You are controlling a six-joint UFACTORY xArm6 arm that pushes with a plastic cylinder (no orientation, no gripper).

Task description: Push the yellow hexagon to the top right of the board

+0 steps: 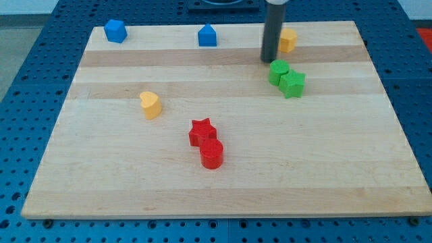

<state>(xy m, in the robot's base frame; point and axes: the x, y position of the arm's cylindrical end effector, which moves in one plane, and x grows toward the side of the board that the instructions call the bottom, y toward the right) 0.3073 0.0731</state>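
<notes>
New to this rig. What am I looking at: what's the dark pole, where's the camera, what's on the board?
There is one picture, from a single camera looking down at an angle on a pale wooden board over a blue perforated table. The dark pole is the robot arm's rod. It has no gripper and holds nothing; it only pushes blocks by sliding my tip along the board.

My tip is near the view's top right, just left of the yellow hexagon block and just above the green round block, which touches a green star block.

Also there: a blue cube and a blue house-like block along the top, a yellow heart block left of centre, and a red star block touching a red cylinder block.
</notes>
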